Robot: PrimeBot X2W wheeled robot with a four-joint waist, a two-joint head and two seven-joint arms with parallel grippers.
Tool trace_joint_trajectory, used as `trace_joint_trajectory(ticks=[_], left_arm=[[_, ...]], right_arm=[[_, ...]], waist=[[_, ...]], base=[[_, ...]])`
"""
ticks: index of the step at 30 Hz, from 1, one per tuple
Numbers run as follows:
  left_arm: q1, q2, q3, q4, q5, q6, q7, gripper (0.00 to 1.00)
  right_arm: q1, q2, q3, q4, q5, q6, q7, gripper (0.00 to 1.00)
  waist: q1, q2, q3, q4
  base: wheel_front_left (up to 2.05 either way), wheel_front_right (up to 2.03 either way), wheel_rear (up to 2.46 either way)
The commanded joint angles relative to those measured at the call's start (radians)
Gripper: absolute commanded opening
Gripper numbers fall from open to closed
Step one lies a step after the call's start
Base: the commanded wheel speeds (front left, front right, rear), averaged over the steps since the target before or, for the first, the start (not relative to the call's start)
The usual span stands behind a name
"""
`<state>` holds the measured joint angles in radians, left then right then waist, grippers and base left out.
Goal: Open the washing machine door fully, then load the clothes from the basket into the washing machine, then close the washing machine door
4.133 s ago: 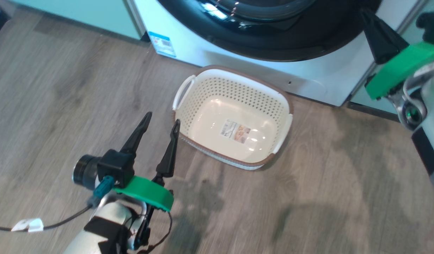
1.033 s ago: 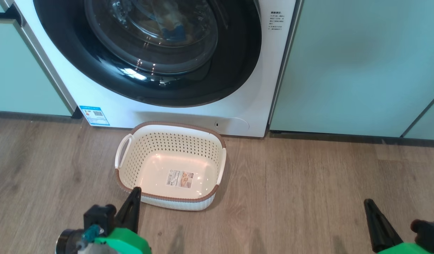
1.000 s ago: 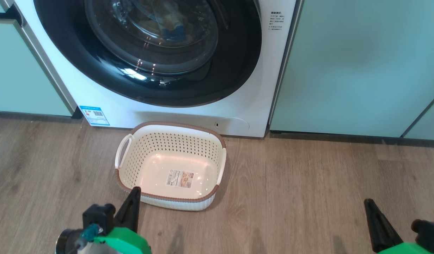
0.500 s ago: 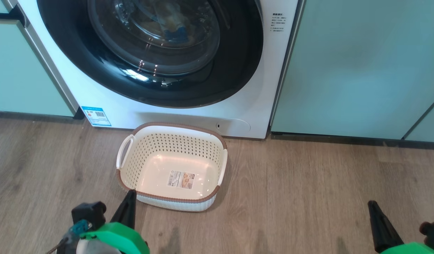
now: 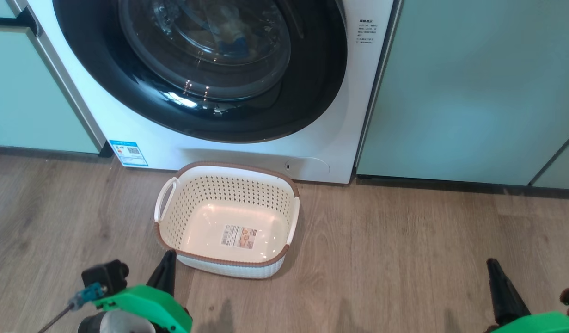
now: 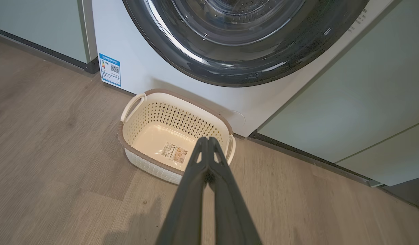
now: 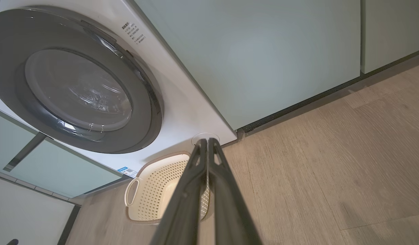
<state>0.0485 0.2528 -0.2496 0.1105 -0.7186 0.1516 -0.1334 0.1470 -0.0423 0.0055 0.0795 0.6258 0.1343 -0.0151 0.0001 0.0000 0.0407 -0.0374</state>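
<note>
The washing machine (image 5: 182, 152) stands straight ahead, and its black-rimmed door (image 5: 312, 92) lies flush against the front. Through the glass I make out pale yellow and blue clothes (image 5: 229, 34). The cream basket (image 5: 229, 167) sits on the floor just below the door with only a sticker on its base. My left gripper (image 5: 168, 256) is shut, low at the basket's near left corner. My right gripper (image 5: 493, 264) is shut, far to the right over bare floor. In the left wrist view the shut fingertips (image 6: 206, 139) overlap the basket (image 6: 182, 98) below the door (image 6: 202, 61). The right wrist view has that gripper (image 7: 206, 140) shut, the door (image 7: 151, 102) and the basket (image 7: 155, 190).
Pale green cabinets (image 5: 469, 92) flank the machine on the right, and another (image 5: 25, 106) stands on its left. A wood-look floor (image 5: 404, 259) spreads wide to the right of the basket. A blue sticker (image 5: 128, 153) marks the machine's lower left corner.
Since four seconds ago the head view has swung to face the machine. The left gripper, open then, is now shut. Over the last second both grippers held nearly still.
</note>
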Motion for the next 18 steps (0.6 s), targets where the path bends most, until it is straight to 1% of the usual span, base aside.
trace_joint_trajectory(ticks=[1, 18], left_arm=[[-0.055, 0.004, 0.036, -0.023, -0.028, -0.010, 0.004, 0.00], [-0.074, -0.031, 0.093, 0.007, -0.209, -0.065, 0.045, 0.00]], right_arm=[[-0.057, -0.023, -0.003, -0.026, 0.034, -0.001, 0.005, 0.00], [-0.096, -0.030, -0.013, 0.011, 0.236, -0.002, 0.018, 0.00]], waist=[[0.0000, 0.0000, -0.001, 0.001], [0.0000, 0.0000, -0.008, 0.008]], base=[[0.00, 0.00, 0.00], [0.00, 0.00, 0.00]])
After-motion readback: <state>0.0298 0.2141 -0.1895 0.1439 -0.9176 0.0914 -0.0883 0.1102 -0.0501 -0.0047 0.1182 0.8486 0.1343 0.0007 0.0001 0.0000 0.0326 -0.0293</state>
